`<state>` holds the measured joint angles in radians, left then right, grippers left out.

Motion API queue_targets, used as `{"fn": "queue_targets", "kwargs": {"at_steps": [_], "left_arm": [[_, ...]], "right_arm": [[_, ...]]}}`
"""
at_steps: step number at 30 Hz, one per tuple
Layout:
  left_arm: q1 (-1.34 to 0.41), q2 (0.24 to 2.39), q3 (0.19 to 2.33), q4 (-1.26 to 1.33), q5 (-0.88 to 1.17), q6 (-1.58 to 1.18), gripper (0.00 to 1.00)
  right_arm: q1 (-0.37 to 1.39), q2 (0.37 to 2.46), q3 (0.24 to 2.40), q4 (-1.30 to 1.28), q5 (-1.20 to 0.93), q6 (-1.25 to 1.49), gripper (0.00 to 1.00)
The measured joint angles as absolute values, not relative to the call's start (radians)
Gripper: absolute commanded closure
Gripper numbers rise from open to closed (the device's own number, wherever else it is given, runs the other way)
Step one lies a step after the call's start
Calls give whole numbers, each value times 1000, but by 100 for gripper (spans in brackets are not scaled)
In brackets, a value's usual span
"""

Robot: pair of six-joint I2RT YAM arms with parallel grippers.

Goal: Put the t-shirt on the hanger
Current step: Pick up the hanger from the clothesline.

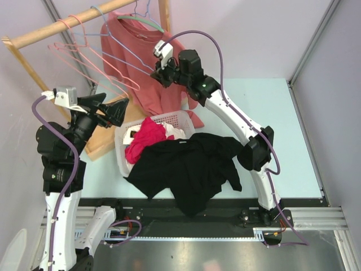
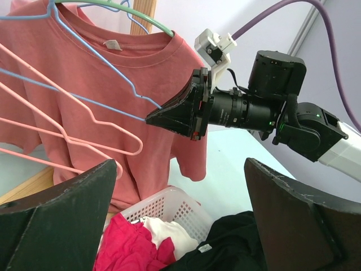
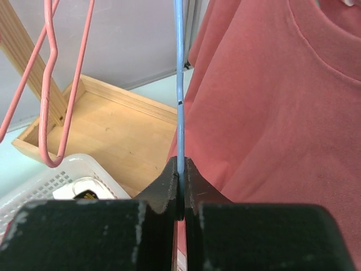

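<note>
Top view: right gripper (image 1: 156, 71) is reaching up to the rail (image 1: 56, 28) and is sitting on the lower corner of the hanger (image 1: 135, 55), which is hanging there among the pink hangers (image 1: 84, 62), in front of the salmon shirt (image 1: 161, 93). I'm reading this as picking the hanger off first, since the t-shirt (image 1: 186, 166) is lying down on the table in a loose heap, its upper edge draping over the white basket (image 1: 180, 118) beside the magenta garment (image 1: 148, 138), with neither arm touching it. Left gripper (image 1: 115, 107) is hovering by the pink hangers' lower ends, well apart from the cloth, probably parked out of the way. Left wrist view: I'm seeing its own fingers spread wide and holding nothing, left gripper (image 2: 181, 164) aimed at the rack; beyond it the right gripper (image 2: 149, 118) is biting the hanger (image 2: 73, 95) right at the wire's bend, and the t-shirt (image 2: 225, 243) is showing at the bottom edge. Right wrist view: jaws are pressed together on the hanger (image 3: 179, 84), wire running straight up out of the right gripper (image 3: 181, 169). I'm judging the grip as thin and likely to pivot, so unhooking is needing care around the neighbouring pink wires.
</note>
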<state>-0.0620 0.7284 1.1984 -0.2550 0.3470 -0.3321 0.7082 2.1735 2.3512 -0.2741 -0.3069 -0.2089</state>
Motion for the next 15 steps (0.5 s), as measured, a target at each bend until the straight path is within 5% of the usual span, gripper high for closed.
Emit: {"fn": "queue_targets", "kwargs": {"at_steps": [15], "left_arm": [[-62, 753, 1198, -249, 348, -330, 0]], "right_arm": [[569, 2152, 2351, -183, -499, 7, 100]]}}
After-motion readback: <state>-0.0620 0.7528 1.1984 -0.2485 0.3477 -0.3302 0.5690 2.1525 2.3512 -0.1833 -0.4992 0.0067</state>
